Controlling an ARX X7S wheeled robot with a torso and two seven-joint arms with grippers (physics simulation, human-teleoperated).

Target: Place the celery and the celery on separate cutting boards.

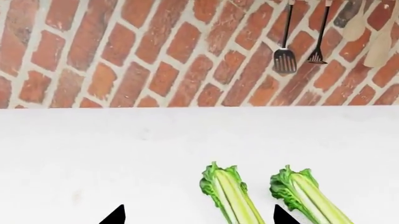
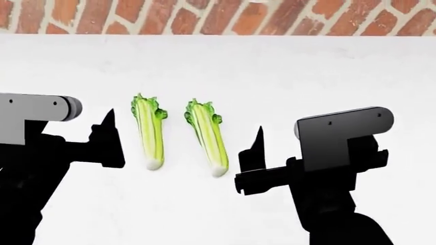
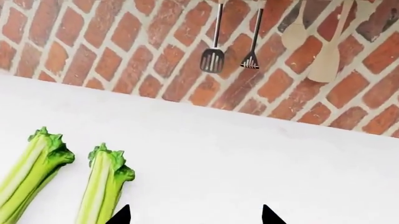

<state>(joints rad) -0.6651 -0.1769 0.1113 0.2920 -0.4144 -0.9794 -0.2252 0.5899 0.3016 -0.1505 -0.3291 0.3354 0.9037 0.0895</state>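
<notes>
Two celery bunches lie side by side on the white counter, leafy tops toward the wall: the left celery (image 2: 150, 135) and the right celery (image 2: 208, 143). My left gripper (image 2: 102, 140) hovers just left of the left celery, open and empty. In the left wrist view the left celery (image 1: 234, 196) shows between my open left gripper's (image 1: 199, 215) fingertips, and the other celery (image 1: 311, 196) lies outside them. My right gripper (image 2: 262, 163) hovers just right of the right celery, open and empty. In the right wrist view both celeries (image 3: 103, 186) (image 3: 31, 172) lie off to one side of my right gripper (image 3: 194, 215). No cutting board is in view.
The white counter (image 2: 286, 71) runs back to a red brick wall (image 2: 218, 15). A slotted spatula (image 1: 285, 58) and other utensils, among them wooden spoons (image 3: 327, 56), hang on the wall.
</notes>
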